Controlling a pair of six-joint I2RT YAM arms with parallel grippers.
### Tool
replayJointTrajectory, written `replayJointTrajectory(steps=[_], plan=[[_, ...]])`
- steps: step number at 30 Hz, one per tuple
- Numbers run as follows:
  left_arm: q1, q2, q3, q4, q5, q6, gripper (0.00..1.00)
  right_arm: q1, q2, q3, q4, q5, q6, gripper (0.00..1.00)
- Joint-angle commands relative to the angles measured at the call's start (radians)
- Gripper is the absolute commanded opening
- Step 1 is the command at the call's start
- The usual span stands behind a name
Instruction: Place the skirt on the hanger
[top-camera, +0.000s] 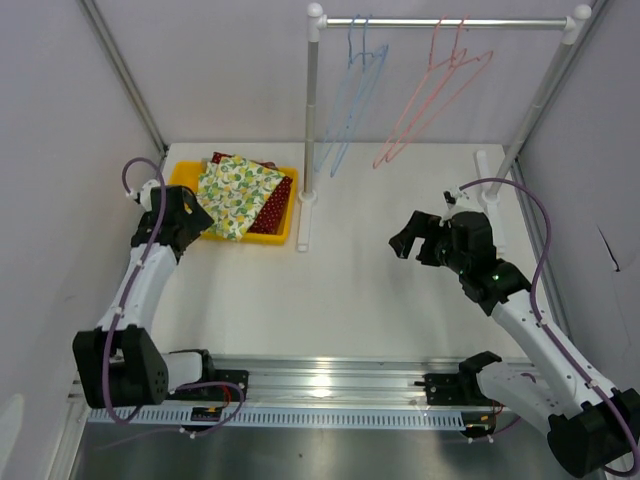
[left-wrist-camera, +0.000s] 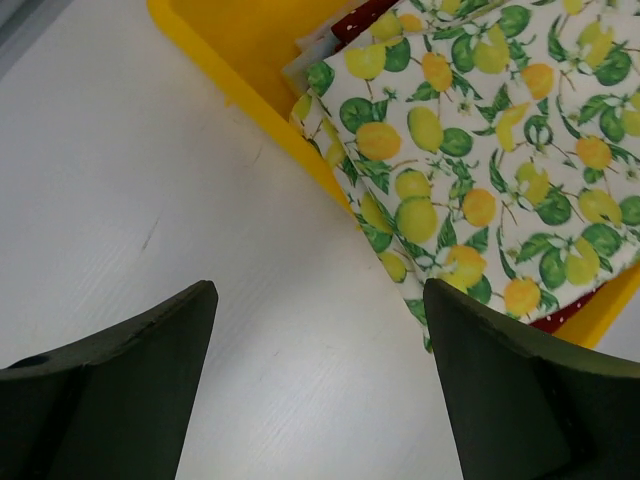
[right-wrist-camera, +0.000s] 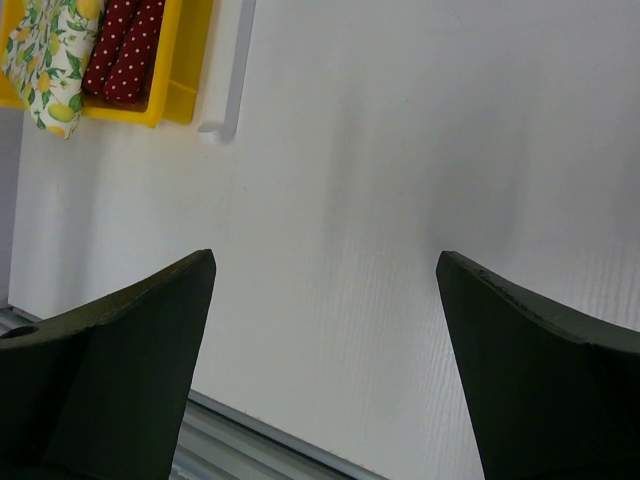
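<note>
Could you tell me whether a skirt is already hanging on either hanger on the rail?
No, the blue hanger and the pink hanger both hang bare, while the lemon-print skirt lies in the yellow tray.

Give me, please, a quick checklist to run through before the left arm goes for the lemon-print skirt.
1. Left gripper open and empty: ok.
2. Right gripper open and empty: ok.
3. Lemon-print skirt on top in the yellow tray, one corner over the rim: ok.
4. Left gripper centred on the skirt: not ok, mostly bare table ahead of it.
5. Blue hanger and pink hanger hanging on the rail: ok.
6. Which skirt edge is the waist: cannot tell.
</note>
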Motion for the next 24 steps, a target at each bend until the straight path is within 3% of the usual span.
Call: replayJointTrajectory(steps=[1,6,18,24], plan=[[0.062,0.076,0.082,0.104,0.11,-0.026,0.9,-0.004,-0.007,0.018,0.007,-0.038,0.002,0.99],[0.111,0.207,0.146,0.156,0.198,-0.013,0.89,-0.001,-0.01,0.011,0.004,-0.051,0.009,0.99],[0.139,0.42,0.224,0.195,0.233,-0.017,0.84,-0.003,-0.007,0.011,-0.015,-0.048,-0.009,0.99],[0.144,0.487,0.24,0.232,0.253,-0.022,0.66,-0.003,-0.014,0.004,-0.038,-0.035,-0.02,0.99]])
